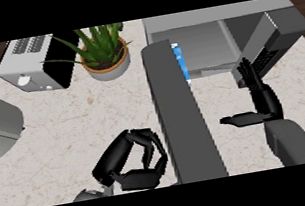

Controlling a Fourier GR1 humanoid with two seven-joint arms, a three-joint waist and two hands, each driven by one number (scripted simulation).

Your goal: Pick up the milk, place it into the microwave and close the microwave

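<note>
The microwave (249, 33) stands at the counter's (77, 122) far right, its door (181, 115) swung out toward the near edge. Left of the microwave sits a potted plant (105, 52), and left of that a toaster (35, 63). A milk carton (182, 63) lies just inside the microwave, behind the door.

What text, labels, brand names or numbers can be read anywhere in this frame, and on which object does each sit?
None can be read.
Milk carton: blue and white print shows inside the microwave, but no letters can be made out.
Microwave control panel: faint light marks, too blurred to read.
Toaster: no lettering shows.
Plant pot: plain.
</note>
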